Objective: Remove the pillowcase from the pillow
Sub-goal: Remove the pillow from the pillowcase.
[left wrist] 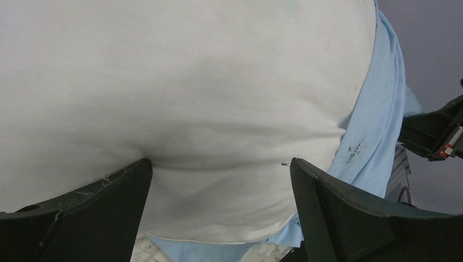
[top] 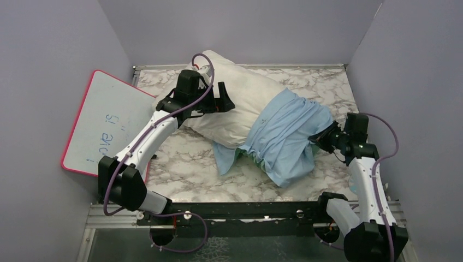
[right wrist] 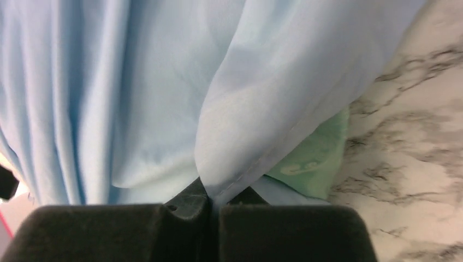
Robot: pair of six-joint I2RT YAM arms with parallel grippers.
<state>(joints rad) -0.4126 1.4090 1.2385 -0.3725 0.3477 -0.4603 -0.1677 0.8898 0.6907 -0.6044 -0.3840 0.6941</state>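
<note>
On marble top (top: pixel 185 164), R hand (right wrist: pixel 213 196) pinches thin pillowcase (top: pixel 284 131); L hand (left wrist: pixel 218 164) splayed at plump pillow (top: pixel 240 93).

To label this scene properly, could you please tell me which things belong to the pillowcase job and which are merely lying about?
Job: pillowcase, pillow, right gripper pinching the pillowcase, open left gripper at the pillow.
Lying about: pink-framed whiteboard.

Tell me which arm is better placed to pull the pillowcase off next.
Right. The right gripper is shut on a fold of the pillowcase, ready to pull it away. The left gripper is open against the bare pillow, holding no cloth; it looks better suited to bracing.
</note>
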